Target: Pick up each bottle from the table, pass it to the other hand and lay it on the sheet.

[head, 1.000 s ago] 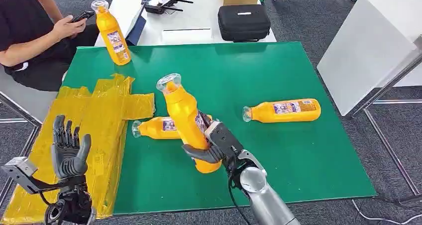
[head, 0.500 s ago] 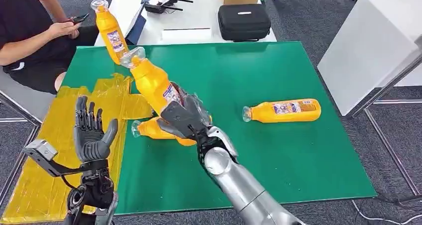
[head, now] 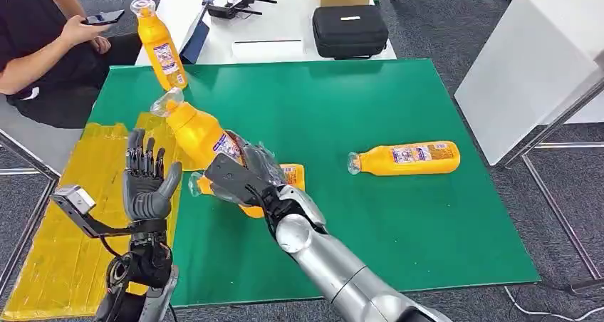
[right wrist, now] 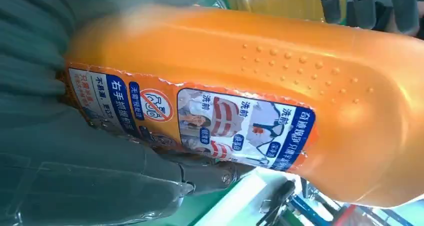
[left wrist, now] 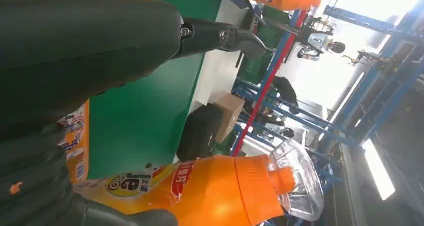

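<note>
Right robot hand (head: 246, 176) wrapped round orange bottle (head: 199, 133), held tilted above green tabletop (head: 399, 101), cap toward yellow sheet (head: 64, 243); left robot hand (head: 146, 187) empty, fingers spread, just beside; rigid, smooth plastic, likely slippery; best taken at waist.
</note>
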